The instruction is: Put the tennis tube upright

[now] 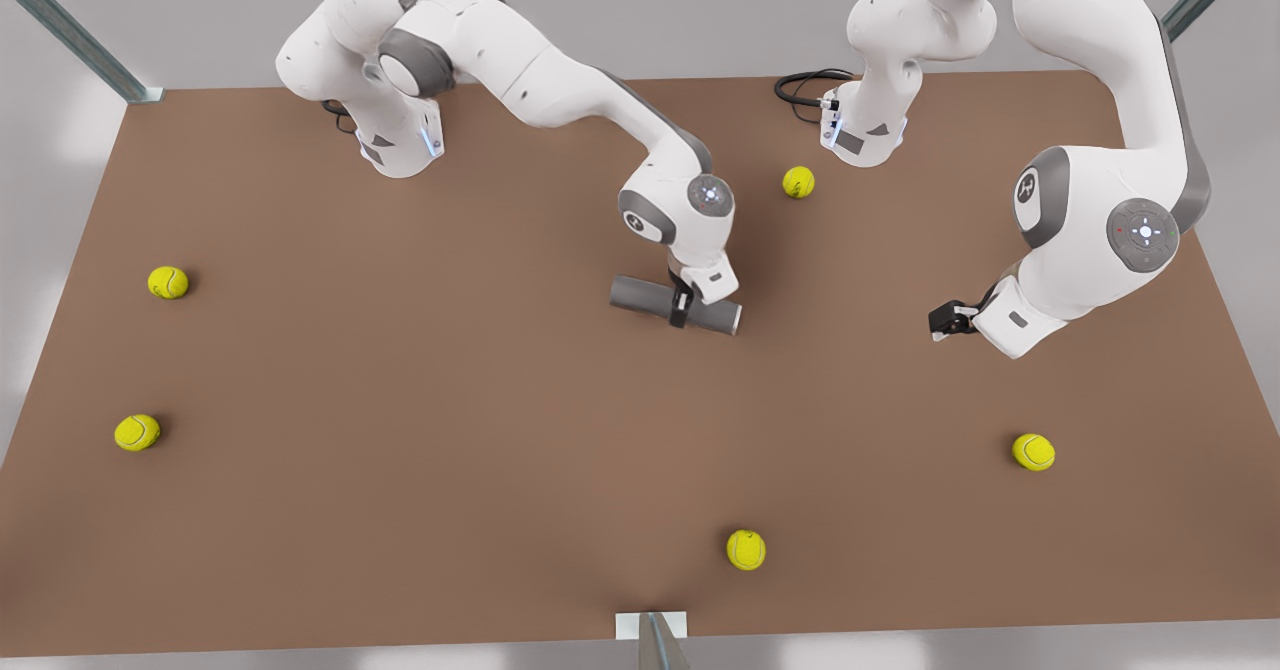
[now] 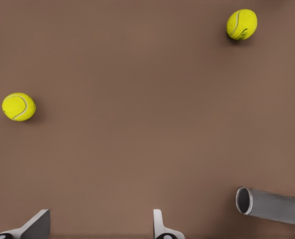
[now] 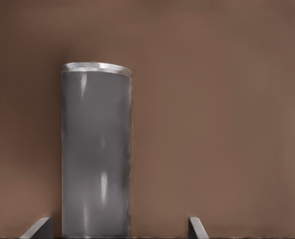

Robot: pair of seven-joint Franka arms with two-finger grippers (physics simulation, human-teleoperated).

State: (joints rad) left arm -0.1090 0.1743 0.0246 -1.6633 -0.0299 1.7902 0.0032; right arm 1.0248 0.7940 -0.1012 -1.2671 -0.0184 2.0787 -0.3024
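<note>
The tennis tube point(image 1: 640, 295) is a dark-grey cylinder lying on its side near the middle of the brown table point(image 1: 400, 370). My right gripper point(image 1: 683, 302) comes down over it from above, open, one finger on each side of the tube. In the right wrist view the tube point(image 3: 95, 149) runs between the fingertips point(image 3: 38, 228), nearer one of them, with a gap to the other. My left gripper point(image 1: 945, 322) hovers open and holds nothing, off toward the front view's right of the tube. In its wrist view the gripper point(image 2: 100, 229) sees the tube's open end point(image 2: 244, 200) farther off.
Several yellow tennis balls lie scattered on the table: one point(image 1: 798, 182) behind the tube, two at the front view's left point(image 1: 168, 282) point(image 1: 137, 432), one near the front edge point(image 1: 746, 549), one at the right point(image 1: 1033, 451). Two balls point(image 2: 242, 25) point(image 2: 19, 106) appear in the left wrist view.
</note>
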